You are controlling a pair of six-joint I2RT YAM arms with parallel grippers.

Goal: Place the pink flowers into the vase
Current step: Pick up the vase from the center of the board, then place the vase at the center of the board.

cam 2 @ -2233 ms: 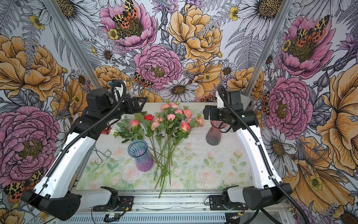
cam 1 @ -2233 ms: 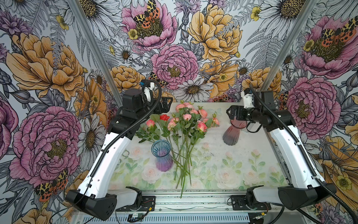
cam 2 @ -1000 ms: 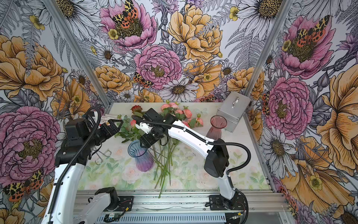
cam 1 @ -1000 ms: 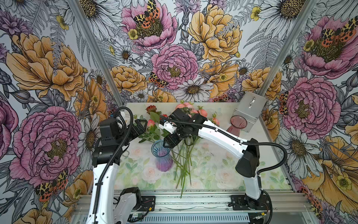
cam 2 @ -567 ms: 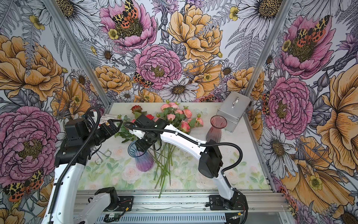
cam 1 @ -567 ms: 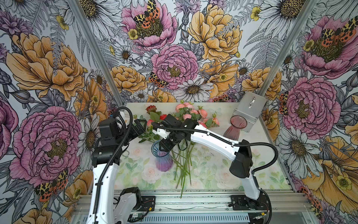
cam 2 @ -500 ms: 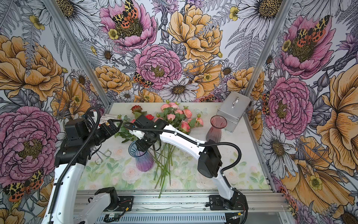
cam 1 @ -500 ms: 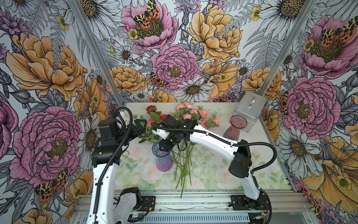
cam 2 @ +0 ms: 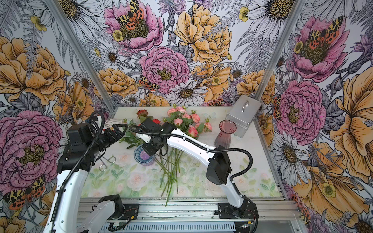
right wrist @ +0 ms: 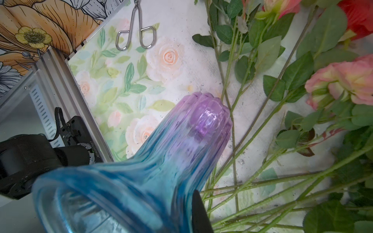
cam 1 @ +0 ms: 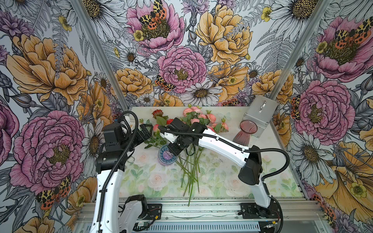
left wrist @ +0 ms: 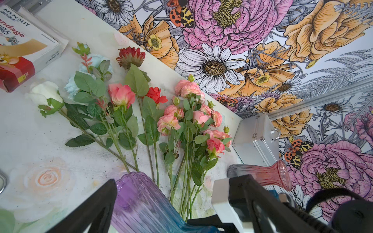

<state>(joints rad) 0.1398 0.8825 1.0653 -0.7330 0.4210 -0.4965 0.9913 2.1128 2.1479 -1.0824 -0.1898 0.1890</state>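
Observation:
The pink flowers lie in a loose bundle on the floral mat, blooms toward the back wall and stems fanning toward the front edge. In the left wrist view these pink flowers are all lying flat. The blue-to-purple glass vase is held tilted just left of the stems. My right gripper is shut on the vase at its blue rim, one finger outside the glass. My left gripper hangs open and holds nothing, up and left of the vase.
A second, pink-red vase stands at the back right beside a tilted metal case. Red flowers, a white rose and a bandage box lie at the back left. Metal tongs lie left of the vase.
My right arm swung left from near the pink-red vase to the blue-purple vase, and its jaws closed on the rim. The left arm moved left and toward the front, open.

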